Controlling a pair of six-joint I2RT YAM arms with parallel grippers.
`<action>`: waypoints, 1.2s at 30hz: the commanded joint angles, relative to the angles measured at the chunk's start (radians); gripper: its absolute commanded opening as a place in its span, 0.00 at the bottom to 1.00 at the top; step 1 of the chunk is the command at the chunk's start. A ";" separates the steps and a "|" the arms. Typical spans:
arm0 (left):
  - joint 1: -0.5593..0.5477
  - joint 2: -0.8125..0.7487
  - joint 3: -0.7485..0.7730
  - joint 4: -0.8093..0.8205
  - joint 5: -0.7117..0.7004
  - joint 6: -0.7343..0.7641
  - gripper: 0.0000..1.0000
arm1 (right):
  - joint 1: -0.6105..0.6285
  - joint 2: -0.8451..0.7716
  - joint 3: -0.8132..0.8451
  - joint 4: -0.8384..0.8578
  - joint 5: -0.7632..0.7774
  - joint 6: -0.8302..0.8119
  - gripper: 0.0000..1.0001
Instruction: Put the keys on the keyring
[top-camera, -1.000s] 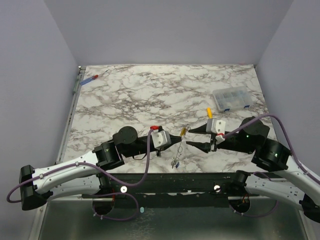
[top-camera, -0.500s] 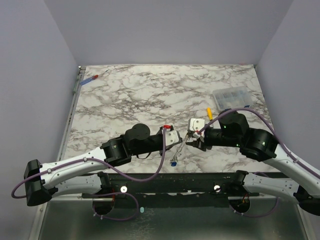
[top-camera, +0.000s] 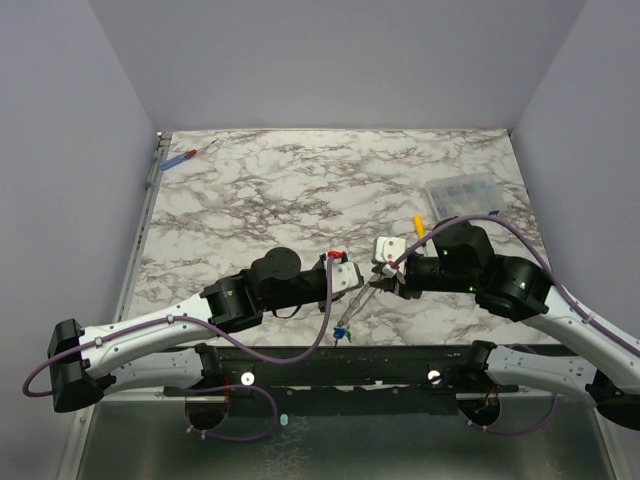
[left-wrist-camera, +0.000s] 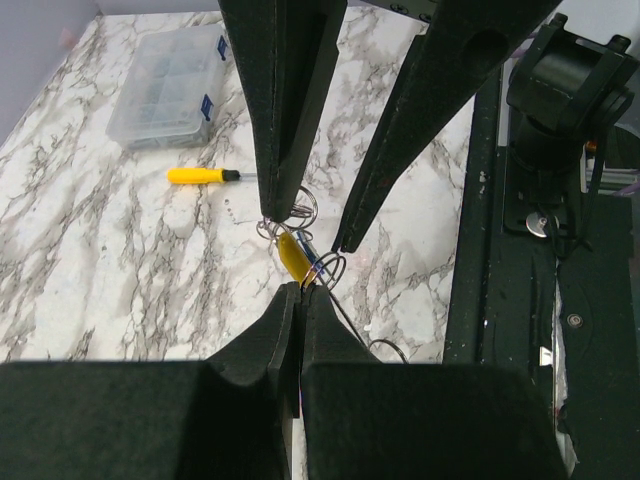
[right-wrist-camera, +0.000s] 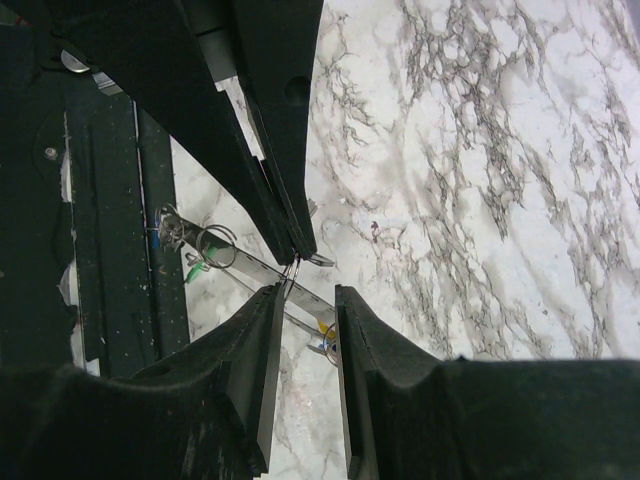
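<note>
Wire of the large, thin silver-grey keyring (top-camera: 358, 304) is pinched between the left fingers (left-wrist-camera: 300, 300), which are pressed fully together on it. The loop is held up off the white, grey-veined marble desk (top-camera: 300, 190), close to its near edge, in the narrow space between the two arms. Small silver keys (top-camera: 344, 326) with green and blue plastic caps are seen dangling from the lower part of the loop, below the left fingers. A yellow-capped key (left-wrist-camera: 293, 257) sits right at the pinch point, with a small split ring at either end of it. Whether it is already threaded on the big loop cannot be told.

The right fingers (top-camera: 377, 283) are set apart, one tip on each side of the yellow-capped key, and nothing is gripped by them yet. Two things have changed compared with a second ago. The two wrists have been drawn closer together over the loop, so that the right fingers now straddle the pinch point. The gap between the right fingers has also been narrowed noticeably. It is judged that a grasp on the yellow-capped key or its small ring is being closed, as the step that lets it be worked along the wire.

Further out, a small yellow-handled screwdriver (left-wrist-camera: 203, 175) and a clear plastic compartment box (left-wrist-camera: 165, 85) lie on the right of the desk. A red-and-blue-handled screwdriver (top-camera: 180, 158) lies at the far left corner.
</note>
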 joint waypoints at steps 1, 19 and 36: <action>-0.005 -0.024 0.030 0.035 -0.014 0.007 0.00 | 0.001 0.003 -0.015 0.023 -0.027 0.004 0.35; -0.005 -0.032 0.027 0.035 -0.022 -0.002 0.00 | 0.001 0.028 -0.068 0.084 -0.053 0.030 0.25; -0.005 -0.092 -0.015 0.037 -0.042 -0.011 0.15 | 0.001 -0.024 -0.093 0.150 0.026 0.026 0.01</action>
